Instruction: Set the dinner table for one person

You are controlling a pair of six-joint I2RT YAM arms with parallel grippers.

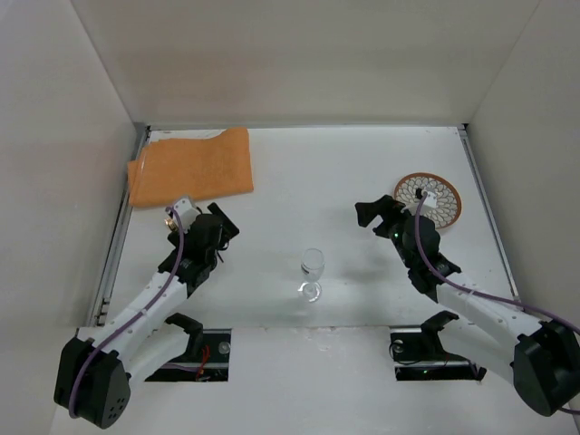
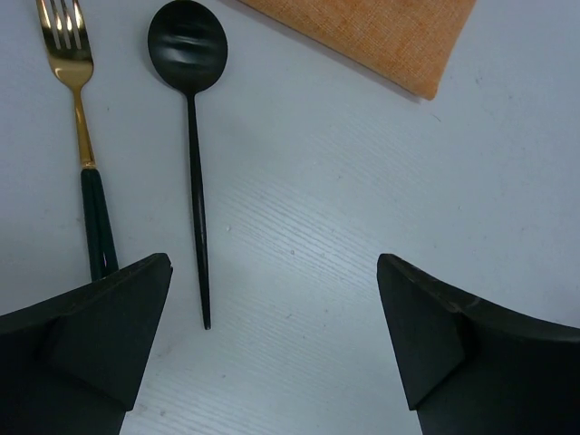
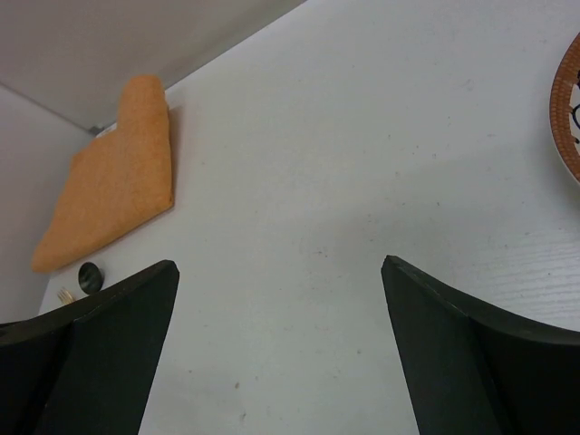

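Observation:
The white dinner table (image 1: 344, 172) holds a clear wine glass (image 1: 312, 272) standing upright near the front middle. A round plate (image 1: 428, 199) with a brown rim lies at the right, and its edge shows in the right wrist view (image 3: 569, 109). A black spoon (image 2: 192, 136) and a gold fork with a dark handle (image 2: 83, 136) lie side by side just ahead of my left gripper (image 2: 275, 260). That gripper is open and empty, low over the table. My right gripper (image 1: 376, 216) is open and empty, just left of the plate, over bare table (image 3: 280, 263).
An orange cloth placemat (image 1: 192, 168) lies at the back left, with its corner near the spoon (image 2: 399, 45). It also shows in the right wrist view (image 3: 113, 195). White walls close in the table on three sides.

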